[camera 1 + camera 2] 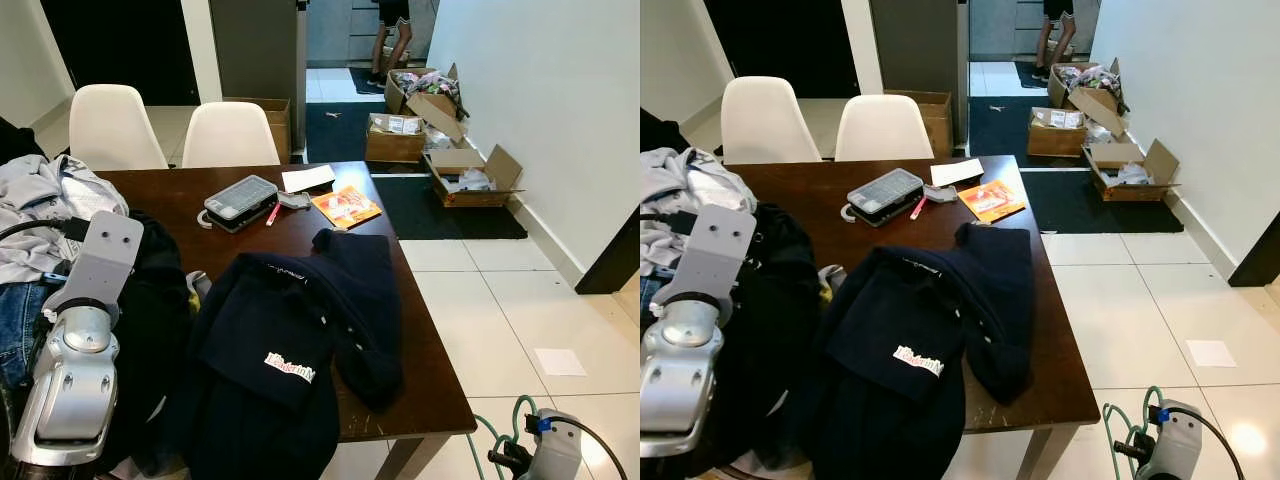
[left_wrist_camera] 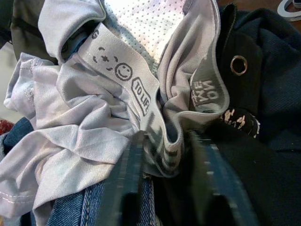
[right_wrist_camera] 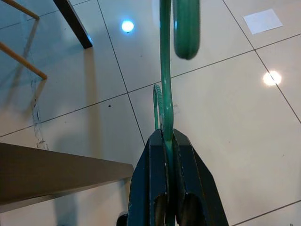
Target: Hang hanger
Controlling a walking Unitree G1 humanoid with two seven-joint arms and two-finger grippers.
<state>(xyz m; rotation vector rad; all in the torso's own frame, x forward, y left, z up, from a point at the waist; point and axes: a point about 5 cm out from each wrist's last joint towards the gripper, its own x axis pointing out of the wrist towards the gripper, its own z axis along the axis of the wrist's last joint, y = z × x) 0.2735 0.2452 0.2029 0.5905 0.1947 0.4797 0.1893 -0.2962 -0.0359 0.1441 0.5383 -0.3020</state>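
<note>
Down at the near right, off the table's corner, the right gripper (image 3: 168,141) is clenched on a thin green wire hanger (image 3: 165,84), its hook hanging over the pale floor tiles (image 3: 225,103). At the near left, the left gripper (image 2: 164,155) pinches a crumpled grey garment (image 2: 89,141) in the clothes heap. Between them a navy jacket (image 1: 300,340) sprawls across the dark wooden table (image 1: 180,195). So the hanger is in hand but not yet hung, I'd judge; no rail is visible. The grey waistband reads "TO LIFE"; the jacket's white logo is illegible.
</note>
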